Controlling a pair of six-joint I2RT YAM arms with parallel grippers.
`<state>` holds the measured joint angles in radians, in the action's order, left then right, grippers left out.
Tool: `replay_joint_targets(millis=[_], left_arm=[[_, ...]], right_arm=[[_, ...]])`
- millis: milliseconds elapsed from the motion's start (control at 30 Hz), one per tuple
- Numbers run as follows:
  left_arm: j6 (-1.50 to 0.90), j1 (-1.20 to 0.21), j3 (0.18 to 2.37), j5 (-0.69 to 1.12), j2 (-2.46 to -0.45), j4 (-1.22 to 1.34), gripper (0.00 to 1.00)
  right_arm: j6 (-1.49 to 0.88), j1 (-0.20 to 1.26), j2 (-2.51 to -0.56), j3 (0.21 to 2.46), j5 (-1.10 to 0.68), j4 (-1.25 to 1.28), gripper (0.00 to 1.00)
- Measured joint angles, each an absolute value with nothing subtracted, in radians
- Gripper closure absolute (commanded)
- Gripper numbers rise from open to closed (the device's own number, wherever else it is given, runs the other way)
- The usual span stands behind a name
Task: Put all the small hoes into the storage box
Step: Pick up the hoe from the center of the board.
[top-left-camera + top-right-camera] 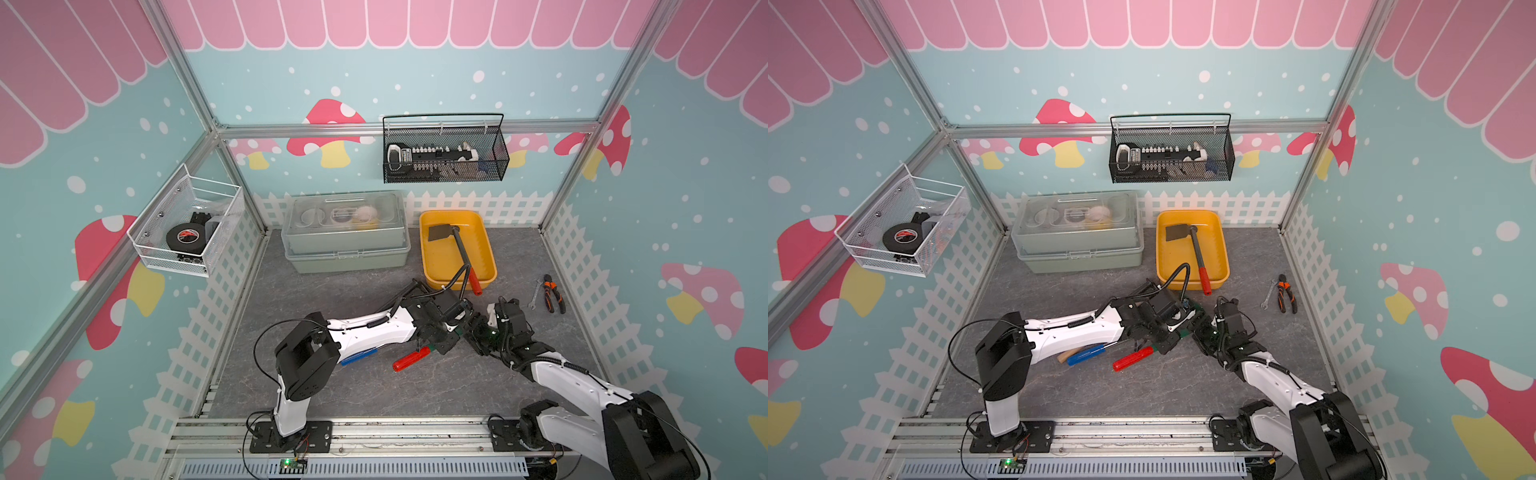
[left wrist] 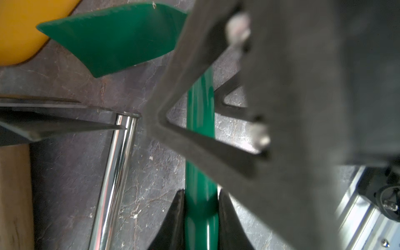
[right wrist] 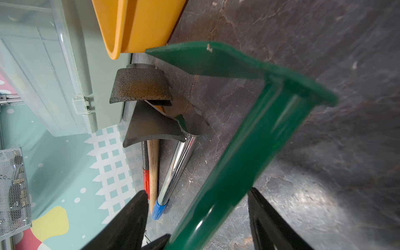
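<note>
The small hoe has a green blade (image 3: 216,62), a green shaft (image 2: 200,129) and a red handle (image 1: 412,359). It lies low over the grey floor, just in front of the yellow storage box (image 1: 444,257). My left gripper (image 2: 201,194) is shut on the green shaft. My right gripper (image 3: 197,194) is open, one finger on each side of the same shaft with a gap on both sides. In both top views the two grippers meet in front of the box. A dark-bladed hoe (image 1: 457,245) with a red grip lies inside the box.
A grey-green case (image 1: 345,237) stands left of the box. A blue-handled chrome tool (image 1: 1088,355) and a wooden handle (image 1: 1065,356) lie under my left arm. Pliers (image 1: 552,293) and a wrench (image 1: 534,295) lie at the right. Mesh baskets (image 1: 444,149) hang on the walls.
</note>
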<state>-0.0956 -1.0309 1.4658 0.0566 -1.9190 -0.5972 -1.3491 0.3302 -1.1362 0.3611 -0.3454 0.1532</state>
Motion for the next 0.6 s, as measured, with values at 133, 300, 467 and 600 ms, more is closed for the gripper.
replay_joint_targets(millis=[133, 300, 467, 600], left_arm=[[-0.102, -1.036, 1.478, 0.063, -1.93, -0.585, 1.0], [-0.109, -1.043, 1.479, 0.073, -1.935, -0.576, 1.0], [-0.129, -1.046, 1.479, 0.075, -1.935, -0.562, 1.0], [-0.142, -1.048, 1.479, 0.075, -1.935, -0.554, 1.0]], right_arm=[[-1.383, 0.35, -1.2, 0.354, -0.334, 0.224, 0.32], [-1.42, 0.368, -1.239, 0.345, -0.318, 0.29, 0.43], [-1.446, 0.369, -1.236, 0.334, -0.294, 0.303, 0.54], [-1.462, 0.369, -1.233, 0.328, -0.278, 0.304, 0.63]])
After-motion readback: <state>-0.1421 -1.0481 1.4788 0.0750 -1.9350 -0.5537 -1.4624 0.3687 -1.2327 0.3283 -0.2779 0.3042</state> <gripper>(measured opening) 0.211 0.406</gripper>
